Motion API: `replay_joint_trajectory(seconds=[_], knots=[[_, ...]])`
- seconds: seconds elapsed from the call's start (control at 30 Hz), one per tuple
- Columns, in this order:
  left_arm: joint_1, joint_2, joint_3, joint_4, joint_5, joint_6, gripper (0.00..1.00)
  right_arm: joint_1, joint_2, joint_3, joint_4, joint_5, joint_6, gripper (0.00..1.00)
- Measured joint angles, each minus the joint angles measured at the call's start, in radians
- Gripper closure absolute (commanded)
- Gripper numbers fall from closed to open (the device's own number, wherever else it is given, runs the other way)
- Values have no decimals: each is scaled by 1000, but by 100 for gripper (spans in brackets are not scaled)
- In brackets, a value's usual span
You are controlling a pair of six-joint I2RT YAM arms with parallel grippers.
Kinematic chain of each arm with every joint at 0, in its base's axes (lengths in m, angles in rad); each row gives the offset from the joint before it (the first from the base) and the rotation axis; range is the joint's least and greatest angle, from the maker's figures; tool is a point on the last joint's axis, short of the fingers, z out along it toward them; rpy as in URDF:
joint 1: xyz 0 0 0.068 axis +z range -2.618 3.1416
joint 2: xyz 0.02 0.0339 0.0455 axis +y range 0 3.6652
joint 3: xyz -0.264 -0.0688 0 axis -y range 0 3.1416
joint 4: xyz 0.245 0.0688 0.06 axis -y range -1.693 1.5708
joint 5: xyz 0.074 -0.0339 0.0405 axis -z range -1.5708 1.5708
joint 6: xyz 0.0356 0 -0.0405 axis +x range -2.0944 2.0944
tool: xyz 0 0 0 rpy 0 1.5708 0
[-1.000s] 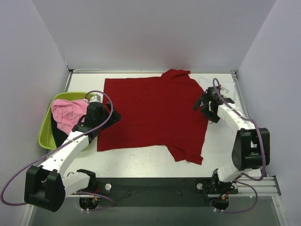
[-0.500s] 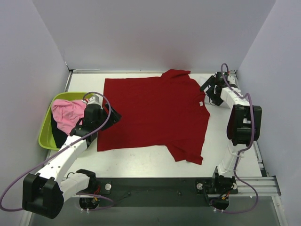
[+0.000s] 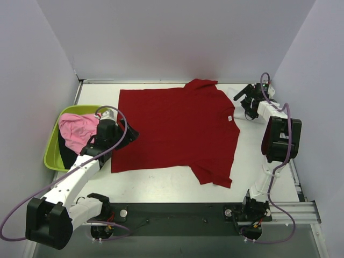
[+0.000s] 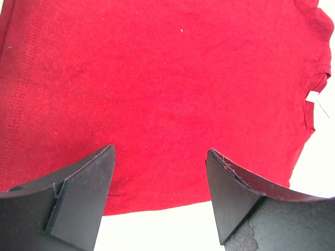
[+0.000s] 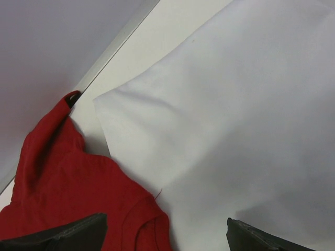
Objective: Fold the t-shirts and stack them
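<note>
Under the left gripper (image 4: 158, 157): the deep red t-shirt (image 3: 177, 129) lies spread flat on the table (image 3: 161, 185). The cloth's edge shows just behind the fingertips. The fingers are spread apart and grip nothing.
Under the right gripper (image 5: 166, 219): the white t-shirt (image 5: 225, 104) fills the space ahead of the jaws, which stand wide and empty. The collar of the red shirt lies at the gripper's left finger, touching the white cloth's edge. Whether the white one is folded cannot be told.
Risk at the left gripper: the fingers sit right at the shirt's border, so closing there may pinch only the upper layer. It may also miss the edge and merely push the cloth into wrinkles.
Risk at the right gripper: red and white cloth meet beneath the jaws. A pinch here could catch both shirts and drag the white one into the red one's fold.
Risk across the fold: the two grippers are well apart, on opposite sides of the red shirt. If one lifts ahead of the other, the crease will likely skew. Both sleeves stick out untucked and could bunch inside the fold.
Lime-green tub (image 3: 51, 161): it sits just behind the left gripper, on the side away from the red shirt. It holds the pink t-shirt (image 3: 78, 129), heaped on top, and the black t-shirt (image 3: 65, 156) beneath it.
Risk at the tub: pulling the pink shirt out may bring the black one with it.
</note>
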Motion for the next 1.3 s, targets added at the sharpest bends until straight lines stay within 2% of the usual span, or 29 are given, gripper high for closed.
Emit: replay_joint_trajectory(seconds=[0.33, 0.8, 1.3], knots=[[0, 15, 0, 0, 3, 0, 20, -3, 72, 20, -17, 3, 49, 0], [0, 20, 0, 0, 3, 5, 20, -83, 216, 291, -216, 25, 164, 0], [-2, 54, 0, 0, 3, 20, 20, -177, 366, 552, -317, 6, 220, 0]])
